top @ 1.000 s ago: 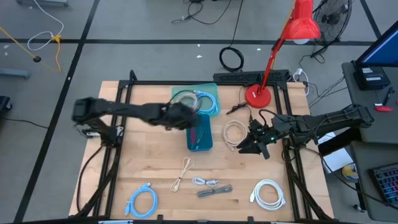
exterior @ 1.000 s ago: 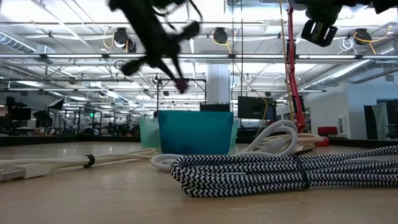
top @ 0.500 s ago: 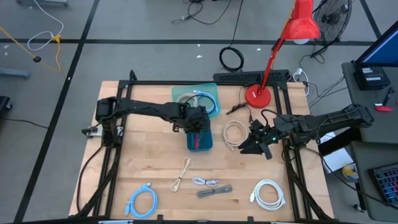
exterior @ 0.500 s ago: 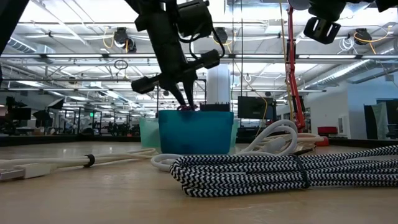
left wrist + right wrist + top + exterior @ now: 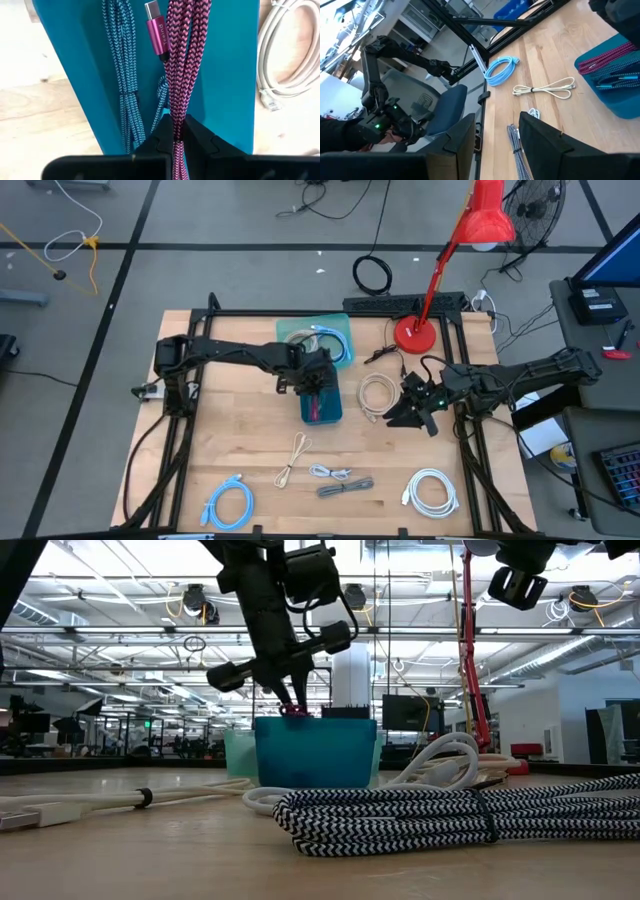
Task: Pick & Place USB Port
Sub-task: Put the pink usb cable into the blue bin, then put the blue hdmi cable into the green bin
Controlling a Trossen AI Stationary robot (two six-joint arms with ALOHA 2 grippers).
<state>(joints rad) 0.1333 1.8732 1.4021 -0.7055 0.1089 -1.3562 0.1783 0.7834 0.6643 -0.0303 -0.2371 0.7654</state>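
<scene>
Left tool (image 5: 318, 380) directly above teal bin (image 5: 334, 412), clenched on pink braided USB-C cable (image 5: 181, 65). Cable folded in bundle, long axis dropping straight from tool into bin, plug end still up above fingers. Blue braided cable (image 5: 121, 75) lies in same bin. Second, paler bin (image 5: 340, 328) behind holds light-blue coil. Right tool (image 5: 418, 410) waits beside white coil (image 5: 377, 395), fingers spread, farther off.

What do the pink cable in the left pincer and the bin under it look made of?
Pink-and-black zigzag cable: seemingly braided fabric sleeve, shown by its woven chevron pattern; its plug looks like matte magenta metal or plastic. Rectangular teal bin: probably smooth moulded plastic, with uniform, faintly glossy walls. The left pincer is shut on the cable.
</scene>
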